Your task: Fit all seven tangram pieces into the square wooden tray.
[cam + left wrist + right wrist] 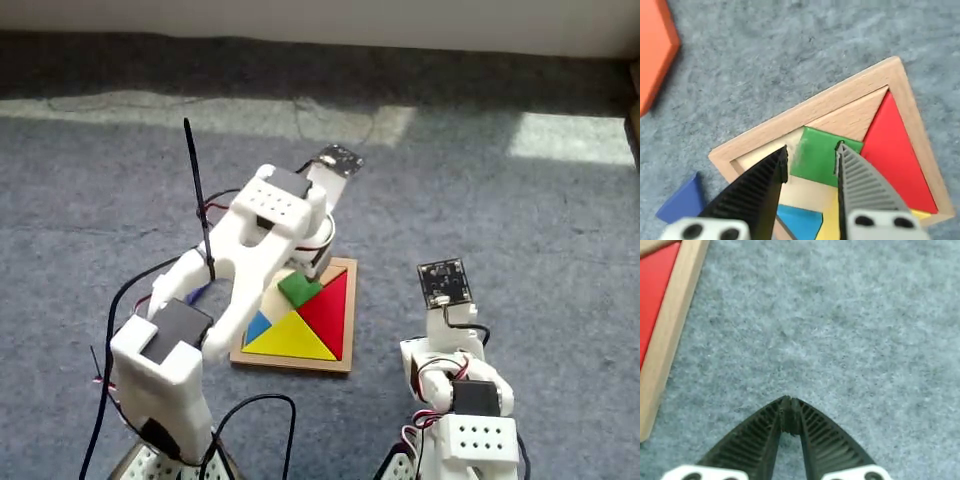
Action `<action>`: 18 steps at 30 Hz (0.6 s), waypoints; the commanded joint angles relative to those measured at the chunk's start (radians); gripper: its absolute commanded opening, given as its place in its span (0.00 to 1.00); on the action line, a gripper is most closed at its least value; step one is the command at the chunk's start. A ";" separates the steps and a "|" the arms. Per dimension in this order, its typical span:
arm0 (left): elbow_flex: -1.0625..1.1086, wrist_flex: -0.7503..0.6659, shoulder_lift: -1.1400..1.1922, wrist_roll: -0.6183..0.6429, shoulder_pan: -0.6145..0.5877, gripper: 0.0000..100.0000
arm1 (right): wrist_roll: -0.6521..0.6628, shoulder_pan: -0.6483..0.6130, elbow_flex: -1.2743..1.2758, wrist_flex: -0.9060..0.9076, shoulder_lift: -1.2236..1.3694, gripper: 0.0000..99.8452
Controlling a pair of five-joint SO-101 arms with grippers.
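Note:
The square wooden tray lies on the carpet with a red triangle, a yellow triangle, a light blue piece and a green square inside it. My left arm hangs over the tray's far left corner. In the left wrist view the left gripper is part shut, its fingertips closed on the green square, which lies tilted on bare tray wood beside the red triangle. My right gripper is shut over bare carpet, to the right of the tray rim.
An orange piece and a dark blue piece lie on the carpet outside the tray. The right arm stands at the front right. Grey carpet stretches to the right and behind.

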 commanded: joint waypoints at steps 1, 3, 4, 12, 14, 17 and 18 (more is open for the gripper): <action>-0.127 0.124 -0.010 0.009 0.002 0.17 | 0.014 0.012 -0.005 -0.018 -0.012 0.01; -0.162 0.186 -0.010 0.011 0.002 0.17 | 0.014 0.012 -0.005 -0.018 -0.012 0.01; -0.176 0.212 -0.010 0.011 0.004 0.17 | 0.014 0.012 -0.005 -0.018 -0.012 0.01; -0.050 0.282 -0.199 0.003 0.002 0.16 | 0.014 0.012 -0.005 -0.016 -0.012 0.01; 0.022 0.281 -0.308 0.002 0.002 0.17 | 0.014 0.012 -0.005 -0.016 -0.012 0.01; 0.119 0.281 -0.438 0.002 -0.027 0.17 | 0.014 0.012 -0.005 -0.016 -0.012 0.01; 0.153 0.279 -0.466 -0.003 -0.044 0.17 | 0.014 0.012 -0.005 -0.016 -0.012 0.01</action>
